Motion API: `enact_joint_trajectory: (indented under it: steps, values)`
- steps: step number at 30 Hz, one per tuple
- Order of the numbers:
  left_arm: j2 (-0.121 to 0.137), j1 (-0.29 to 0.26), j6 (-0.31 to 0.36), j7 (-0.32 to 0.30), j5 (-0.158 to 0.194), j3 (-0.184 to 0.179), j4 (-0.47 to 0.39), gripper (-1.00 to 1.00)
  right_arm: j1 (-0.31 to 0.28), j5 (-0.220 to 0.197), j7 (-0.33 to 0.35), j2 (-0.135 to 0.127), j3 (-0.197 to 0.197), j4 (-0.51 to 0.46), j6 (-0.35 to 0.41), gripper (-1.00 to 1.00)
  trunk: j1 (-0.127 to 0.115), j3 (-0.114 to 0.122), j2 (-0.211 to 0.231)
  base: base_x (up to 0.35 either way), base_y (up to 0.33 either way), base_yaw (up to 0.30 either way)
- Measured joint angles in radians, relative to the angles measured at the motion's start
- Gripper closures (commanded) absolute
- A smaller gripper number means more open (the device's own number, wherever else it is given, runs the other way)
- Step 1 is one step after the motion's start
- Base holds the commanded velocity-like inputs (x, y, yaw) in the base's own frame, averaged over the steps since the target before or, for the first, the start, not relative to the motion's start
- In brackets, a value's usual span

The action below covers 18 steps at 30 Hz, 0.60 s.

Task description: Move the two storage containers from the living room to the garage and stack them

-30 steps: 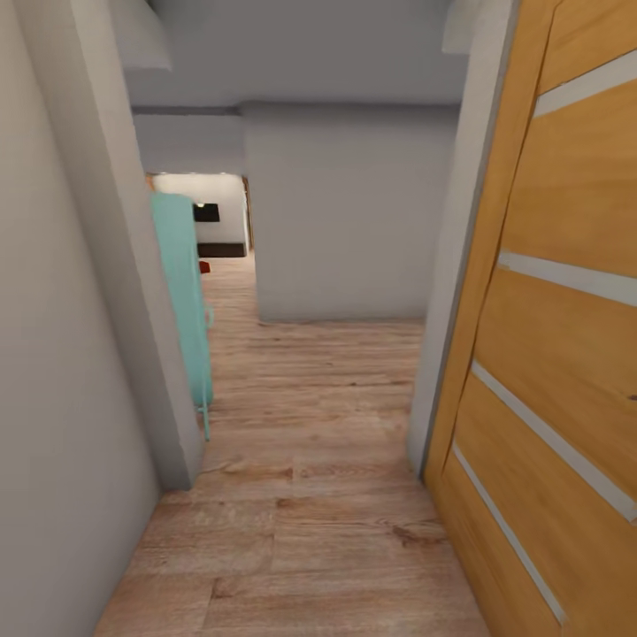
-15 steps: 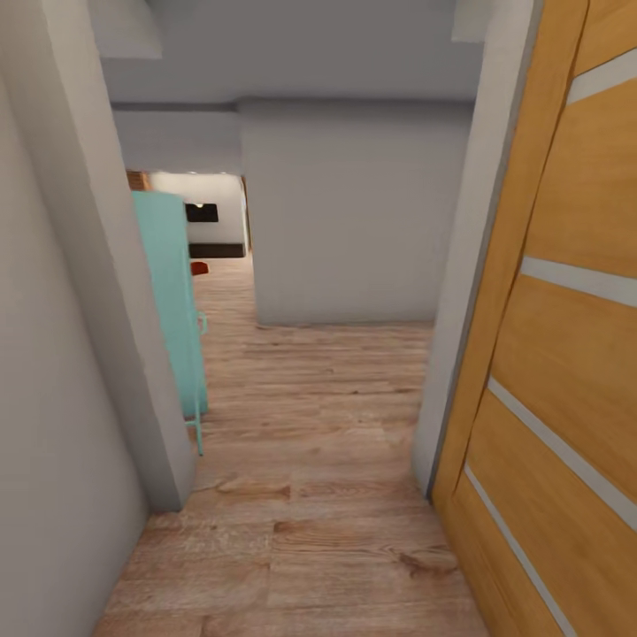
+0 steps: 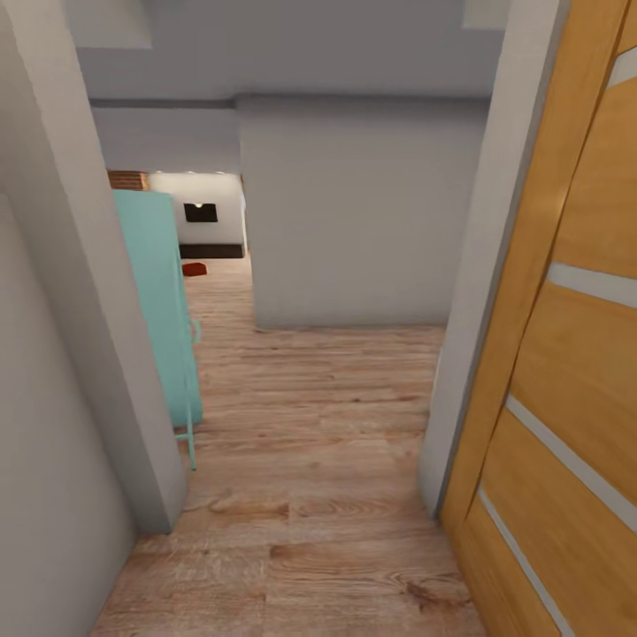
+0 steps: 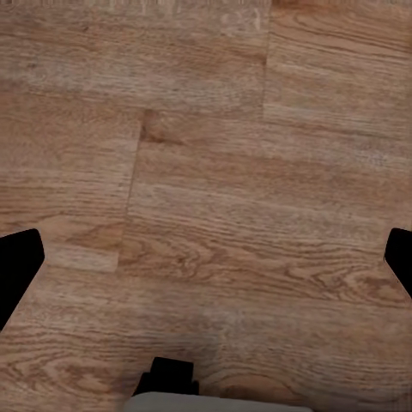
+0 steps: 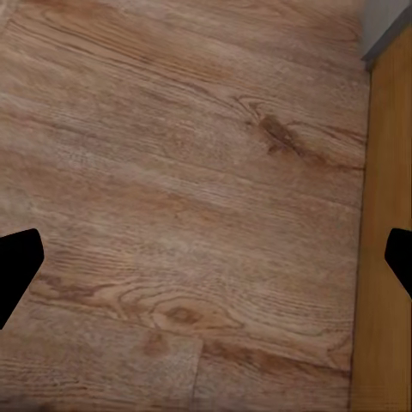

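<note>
I am in a narrow passage with a light wood plank floor [image 3: 310,495]. Far ahead, on the floor of a further room, lies a small red thing [image 3: 193,266], too small to tell whether it is a storage container. My left gripper [image 4: 206,266] hangs open over the bare planks, its black fingertips [image 4: 17,266] at the picture's edges with nothing between them. My right gripper [image 5: 206,266] is open as well, over planks beside the foot of the wooden door [image 5: 386,257].
An orange wooden door [image 3: 566,354] with pale stripes stands open close on the right, next to a grey jamb [image 3: 478,292]. A grey wall corner [image 3: 97,336] juts in on the left, a teal cabinet [image 3: 164,301] behind it. A grey wall block [image 3: 354,221] stands ahead.
The whole view has shifted: the camera has moved a little forward toward the doorway. The left wall corner, the teal cabinet and the door have slid outward and nearer.
</note>
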Motion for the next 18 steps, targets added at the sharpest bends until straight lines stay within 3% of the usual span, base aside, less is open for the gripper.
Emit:
enact_joint_trajectory:
  steps: [6,18]
  values:
    - [0.002,0.000,0.015,-0.008,-0.004,-0.003,-0.009,-1.00,-0.018,-0.002,-0.006,0.001,0.000,0.001,0.048,-1.00,0.000,0.000,0.000,0.307,0.000,0.000]
    - [-0.002,0.000,0.015,-0.007,-0.007,-0.002,-0.005,-1.00,-0.020,-0.002,-0.006,0.001,0.000,0.006,0.052,-1.00,0.000,0.000,0.000,0.329,0.000,0.000]
